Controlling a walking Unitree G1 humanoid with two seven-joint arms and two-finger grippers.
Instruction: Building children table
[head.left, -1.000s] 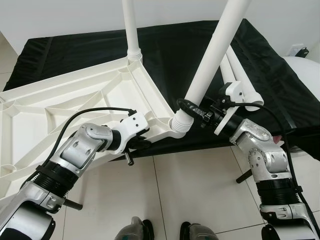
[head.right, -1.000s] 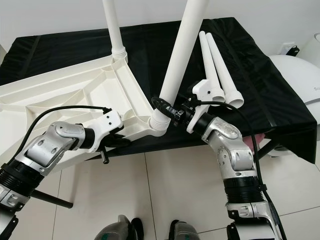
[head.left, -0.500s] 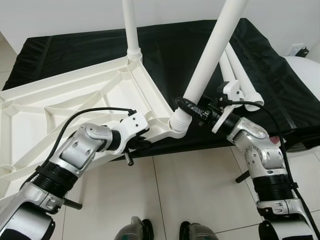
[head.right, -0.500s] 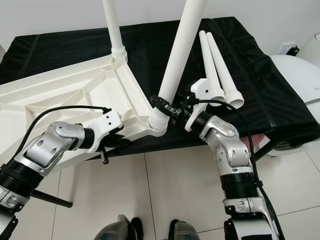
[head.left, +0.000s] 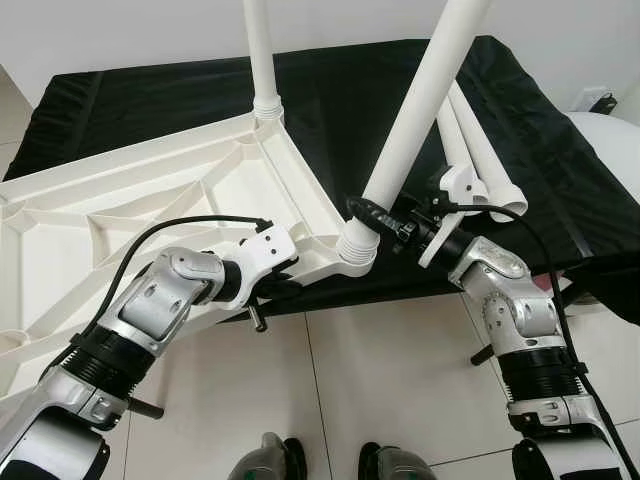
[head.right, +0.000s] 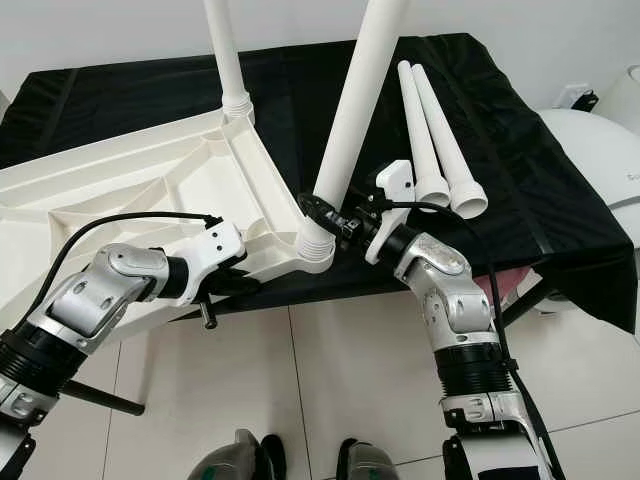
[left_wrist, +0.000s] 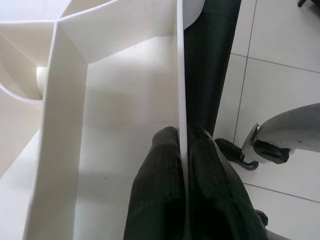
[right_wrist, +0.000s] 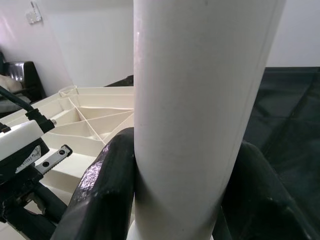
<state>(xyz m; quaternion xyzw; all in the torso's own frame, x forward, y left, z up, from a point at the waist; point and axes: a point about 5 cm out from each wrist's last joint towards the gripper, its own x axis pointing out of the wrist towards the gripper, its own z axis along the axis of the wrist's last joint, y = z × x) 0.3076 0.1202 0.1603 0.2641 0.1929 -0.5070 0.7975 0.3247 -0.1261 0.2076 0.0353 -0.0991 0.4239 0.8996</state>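
Observation:
The white table top (head.left: 150, 200) lies upside down, partly on a black-covered bench and partly over the floor. One white leg (head.left: 262, 60) stands in its far corner. A second leg (head.left: 420, 100) rises tilted from the near corner socket (head.left: 355, 245). My right gripper (head.left: 368, 210) is shut around this leg just above the socket, and its black fingers (right_wrist: 107, 190) hug the tube. My left gripper (head.left: 280, 285) is shut on the table top's thin rim (left_wrist: 181, 75), one finger (left_wrist: 160, 190) on each side. Two loose legs (head.left: 480, 150) lie on the cloth beyond my right wrist.
The black-covered bench (head.left: 560, 200) spans the back of the scene. A white rounded object (head.left: 612, 140) stands at the far right. Light tiled floor (head.left: 400, 380) lies below, with my feet (head.left: 270, 462) at the bottom edge. A white wall rises behind the bench.
My right wrist and forearm have shifted slightly left, closer to the socket, still holding the tilted leg. The left arm has not moved.

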